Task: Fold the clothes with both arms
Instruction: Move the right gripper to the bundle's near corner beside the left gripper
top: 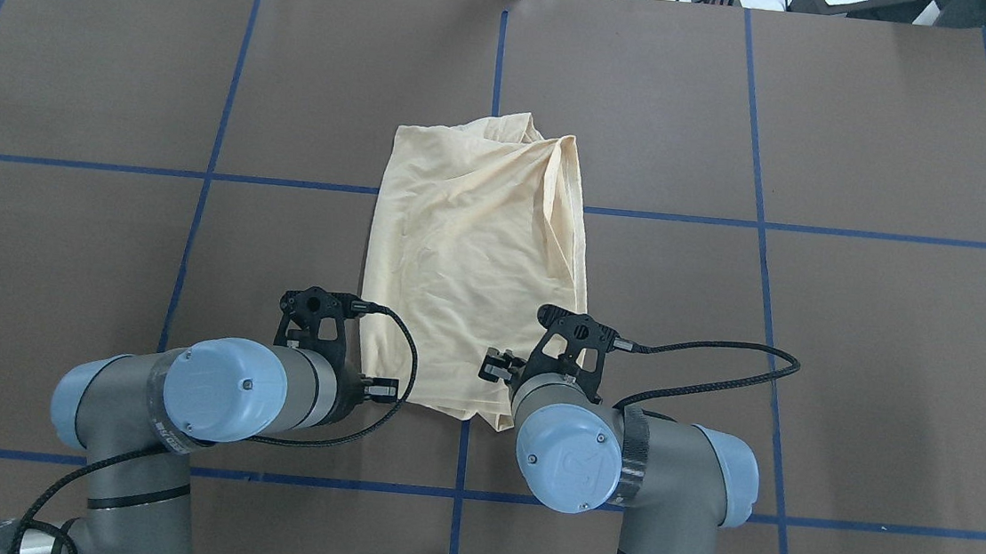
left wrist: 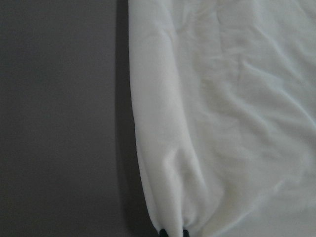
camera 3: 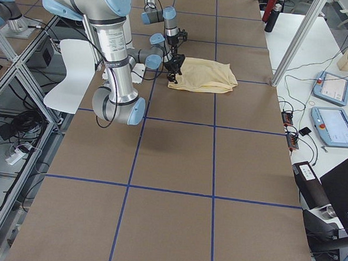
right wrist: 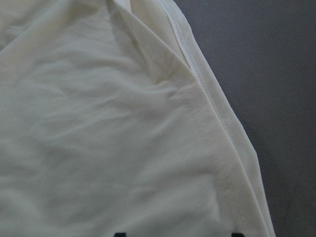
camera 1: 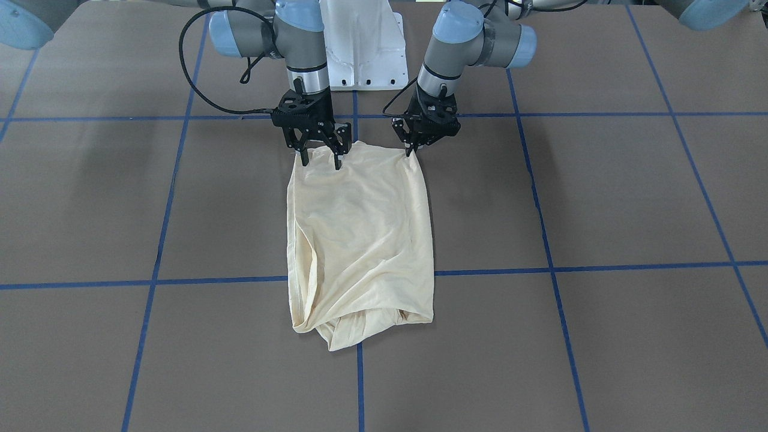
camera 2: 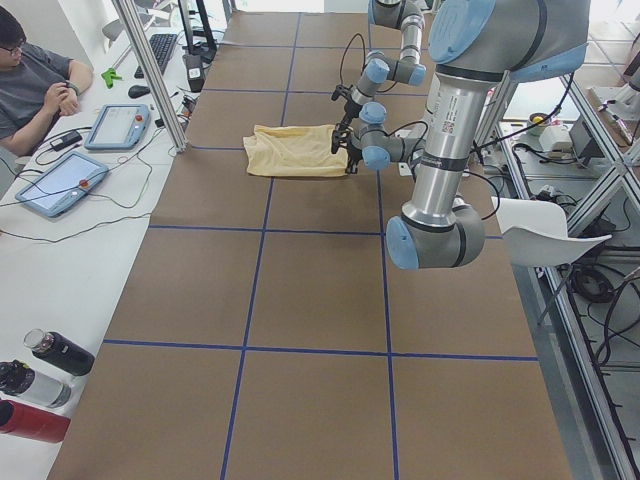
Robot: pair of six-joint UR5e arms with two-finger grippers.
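Shirt (camera 1: pixel 360 240): pale cream-yellow, thin and soft, folded into a rough long rectangle with a creased, rippled upper face. Lies flat at the middle of the tabletop (camera 1: pixel 600 198), over a crossing of the blue tape lines (camera 1: pixel 210 279), long axis running away from the robot. Bunches into loose rolled folds at the far end. Shows a double-stitched hem (right wrist: pixel 197 98) along one edge in the right wrist view.

Around it: matte brown tabletop, gridded by the tape. Near the shirt's robot-side end, the white pedestal base (camera 1: pixel 360 48), between the two arms. On the white side table in the left side view, a seated person (camera 2: pixel 35 85), two touch-screen pendants (camera 2: pixel 118 125) and some bottles (camera 2: pixel 45 375), all well apart from the shirt.

Left arm (camera 1: pixel 474 39) and right arm (camera 1: pixel 288 36): bent at the elbow, wrists turned down over the shirt's two near corners. Left end effector (camera 1: pixel 411 151): clenched on the shirt's near left corner, fingertips close together with cloth gathered between them in the left wrist view. Right end effector (camera 1: pixel 321 159): released, fingers spread wide, tips down at the near right corner, cloth lying loose between them. Trails a looping black cable (camera 1: pixel 192 78) from the wrist.
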